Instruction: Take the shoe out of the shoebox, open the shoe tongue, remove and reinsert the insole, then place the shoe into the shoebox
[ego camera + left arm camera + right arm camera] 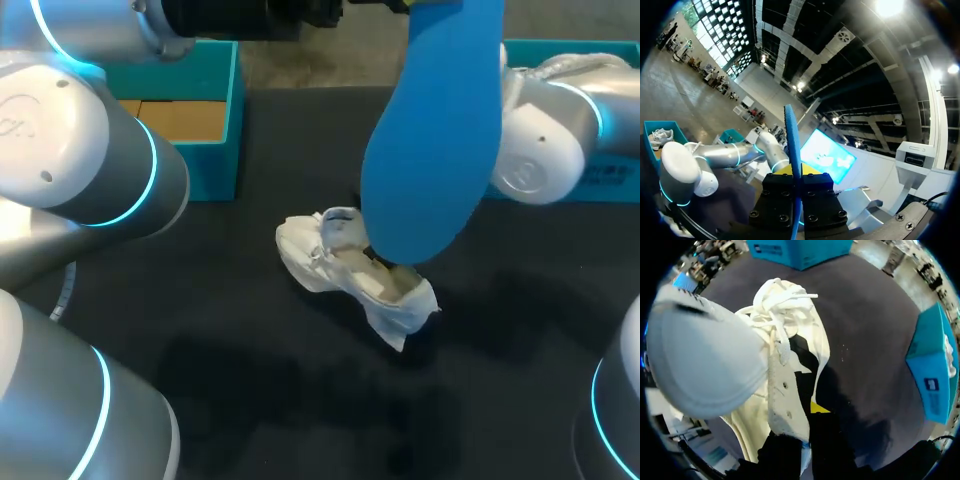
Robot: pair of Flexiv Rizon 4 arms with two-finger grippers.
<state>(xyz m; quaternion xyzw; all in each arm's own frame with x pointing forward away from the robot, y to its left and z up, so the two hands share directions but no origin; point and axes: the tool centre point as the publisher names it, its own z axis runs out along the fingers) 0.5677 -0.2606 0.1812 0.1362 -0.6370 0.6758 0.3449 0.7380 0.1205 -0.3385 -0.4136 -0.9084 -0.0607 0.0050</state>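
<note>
- Left arm (70, 160): nearest the head camera, its grey links fill that view's left side. It comes in from there and carries the raised insole.
- Insole (435, 130): blue, held up over the table (250, 400), its lower end above the shoe's opening. We cannot tell whether the two touch. We judge it light, thin and floppy, so a hold near one end lets the free end be steered.
- Left gripper (794, 182): fingers closed on the insole, which stands edge-on between them in the left wrist view.
- Shoe (345, 265): white, tilted, on the dark table near its middle, outside the shoebox. We judge the upper soft and collapsible and the sole stiffer. It looks light overall and likely to slide unless pinned.
- Right gripper (807, 415): clamped, as far as we can judge, on the shoe's upper edge beside the eyelets. One yellow tip shows and the white wall hides the other. Such a hold steadies the shoe for reinsertion.
- Laces (785, 297): loose, ahead of the right gripper. We judge they could snag.
- Shoebox (215, 150): teal, open, at the table's far left, well apart from the shoe.
</note>
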